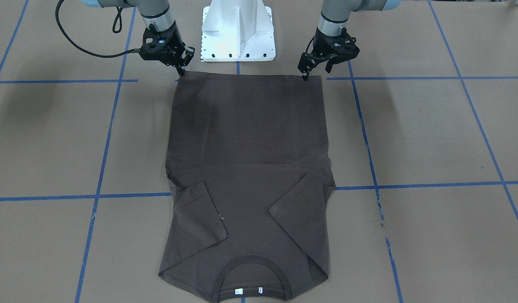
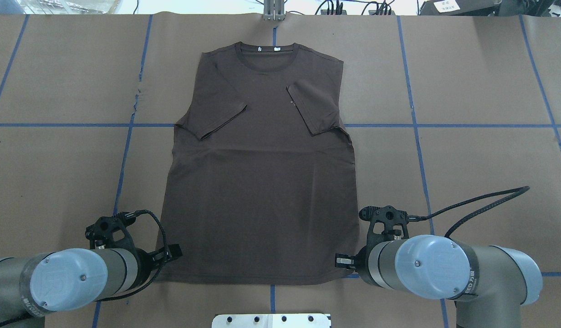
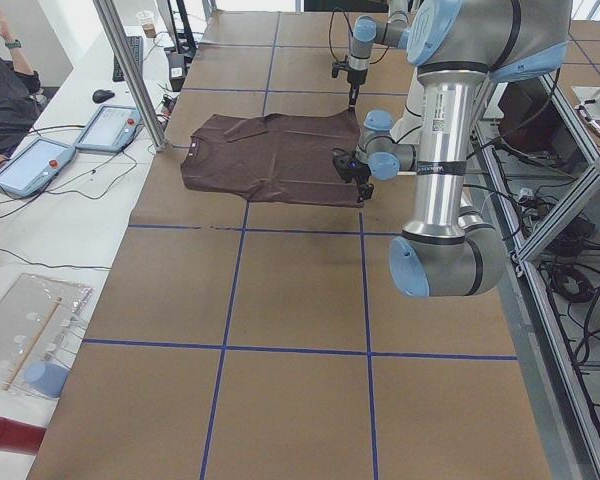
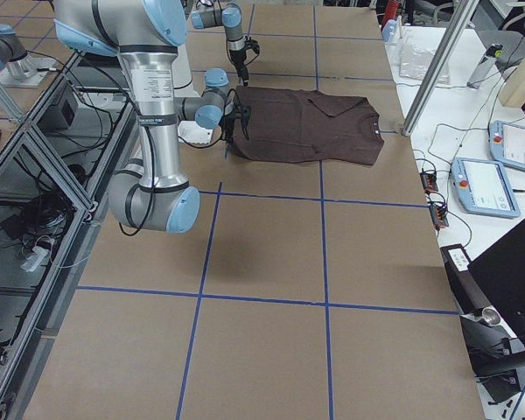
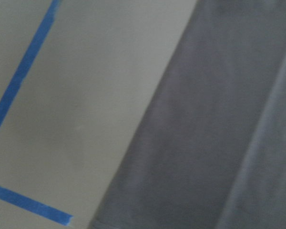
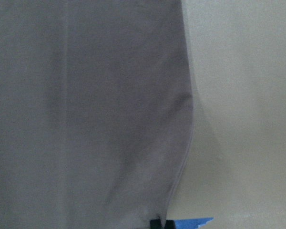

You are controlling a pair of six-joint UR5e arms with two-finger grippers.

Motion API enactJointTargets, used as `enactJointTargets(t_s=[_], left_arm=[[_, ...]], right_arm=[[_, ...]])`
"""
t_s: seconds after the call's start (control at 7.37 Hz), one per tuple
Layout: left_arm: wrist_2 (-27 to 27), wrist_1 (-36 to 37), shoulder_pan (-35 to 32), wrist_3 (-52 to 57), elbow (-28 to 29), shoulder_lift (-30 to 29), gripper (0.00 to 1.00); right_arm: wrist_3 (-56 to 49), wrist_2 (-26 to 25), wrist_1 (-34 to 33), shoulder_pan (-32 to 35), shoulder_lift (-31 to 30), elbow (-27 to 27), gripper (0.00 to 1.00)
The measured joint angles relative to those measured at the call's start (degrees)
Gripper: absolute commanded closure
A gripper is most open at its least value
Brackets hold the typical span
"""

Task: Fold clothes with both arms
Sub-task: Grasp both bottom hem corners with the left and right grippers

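Left gripper (image 1: 305, 75) and right gripper (image 1: 182, 70) sit at the shirt's (image 2: 262, 182) near hem corners. The left is open; the right looks clamped. Pinch both layers, lift evenly, carry to the far collar (image 2: 267, 49).

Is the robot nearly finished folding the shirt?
Not quite. Done: both sleeves are folded in over the T-shirt. In hand: the left gripper and right gripper sit at the bottom hem corners; the right seems to have pinched it, the left is still open. Left: the body lies flat at full length, so hem-to-collar folds remain.
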Motion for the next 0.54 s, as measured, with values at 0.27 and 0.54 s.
enactJointTargets(t_s=[0.27, 0.54], left_arm=[[0.29, -0.07, 0.87, -1.27, 1.95, 0.27, 0.02], [0.32, -0.16, 1.64, -1.88, 2.81, 0.09, 0.12]], right_arm=[[-0.01, 0.0, -0.03, 0.16, 0.43, -0.04, 1.0], [-0.01, 0.03, -0.03, 0.29, 0.52, -0.07, 1.0]])
